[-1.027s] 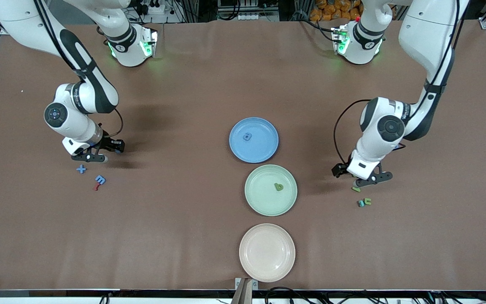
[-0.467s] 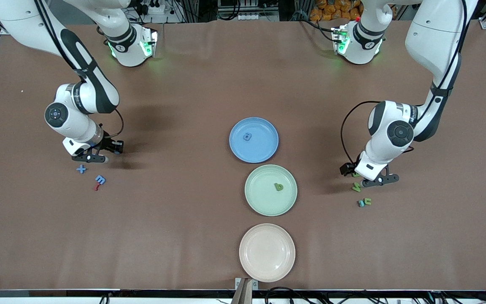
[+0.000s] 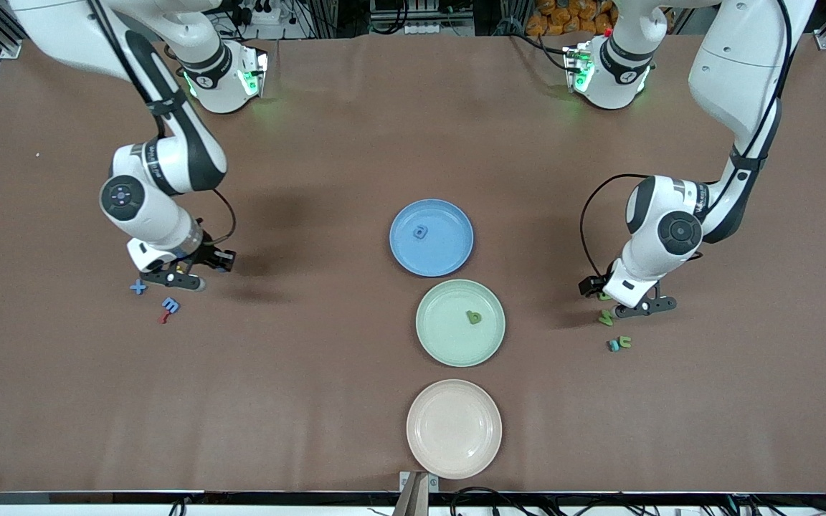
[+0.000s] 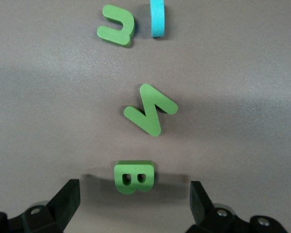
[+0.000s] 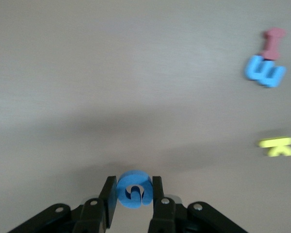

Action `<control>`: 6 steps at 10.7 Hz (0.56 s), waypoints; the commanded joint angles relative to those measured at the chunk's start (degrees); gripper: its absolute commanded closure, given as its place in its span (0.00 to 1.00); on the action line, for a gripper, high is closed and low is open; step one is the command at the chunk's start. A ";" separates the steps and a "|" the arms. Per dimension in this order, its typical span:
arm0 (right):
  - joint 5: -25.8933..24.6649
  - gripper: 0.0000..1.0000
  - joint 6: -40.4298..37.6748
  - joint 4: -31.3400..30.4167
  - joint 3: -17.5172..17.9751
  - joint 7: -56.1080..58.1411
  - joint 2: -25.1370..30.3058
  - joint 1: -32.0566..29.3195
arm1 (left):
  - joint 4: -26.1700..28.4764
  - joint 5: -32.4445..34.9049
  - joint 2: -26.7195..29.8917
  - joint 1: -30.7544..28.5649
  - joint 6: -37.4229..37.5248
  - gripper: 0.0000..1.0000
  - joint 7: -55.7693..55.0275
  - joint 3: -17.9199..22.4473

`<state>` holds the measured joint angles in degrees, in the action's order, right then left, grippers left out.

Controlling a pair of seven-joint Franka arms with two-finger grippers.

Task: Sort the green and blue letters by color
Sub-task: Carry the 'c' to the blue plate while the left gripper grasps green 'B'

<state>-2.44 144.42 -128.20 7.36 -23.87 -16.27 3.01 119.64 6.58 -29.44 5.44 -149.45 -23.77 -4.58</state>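
Blue foam, a round letter (image 5: 134, 190), is clamped between the fingers of my right gripper (image 3: 194, 276), up over bare table; only that wrist view shows it, with a blue letter (image 5: 265, 73), a red piece (image 5: 272, 41) and a yellow piece (image 5: 277, 147) lying apart. Blue plate (image 3: 449, 215) holds one blue letter (image 3: 421, 232); green plate (image 3: 442, 337) one green letter (image 3: 474, 317); pink plate (image 3: 454, 428) nothing. My left gripper (image 3: 624, 301) stands spread around a green "B" (image 4: 134, 176), untouched, near a green zigzag letter (image 4: 150, 115).

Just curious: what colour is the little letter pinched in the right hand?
Blue. The letter sits between the right hand's fingers, clearest in the right wrist view.
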 commanded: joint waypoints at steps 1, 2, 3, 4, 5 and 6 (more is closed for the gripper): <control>5.32 1.00 -4.56 7.67 1.34 -12.13 -0.68 7.68 | -0.45 1.15 -0.79 -0.61 -0.76 0.00 0.65 -0.26; 5.51 1.00 -5.71 10.40 1.51 -16.78 -1.65 9.88 | -0.89 1.15 -1.05 -0.61 -0.76 0.00 0.65 -0.34; 5.51 1.00 -5.81 12.17 2.91 -21.00 -2.61 11.73 | -1.16 1.07 -1.14 -0.61 -0.76 0.00 0.48 -0.26; 5.51 1.00 -5.81 15.06 3.79 -25.22 -4.45 13.32 | -1.77 1.07 -1.14 -1.04 -0.76 0.00 0.48 -0.26; 5.51 1.00 -5.81 18.31 3.98 -30.05 -6.29 16.38 | -2.04 1.15 -1.58 -1.65 -0.76 0.00 0.56 -0.34; 5.25 1.00 -5.81 22.17 3.80 -35.23 -9.45 19.89 | -2.39 1.15 -1.67 -1.66 -0.76 0.00 0.56 -0.26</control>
<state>2.32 139.54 -114.79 11.17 -50.01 -18.98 17.55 118.56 6.58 -30.20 4.93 -149.66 -23.77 -4.57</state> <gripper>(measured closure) 0.665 0.000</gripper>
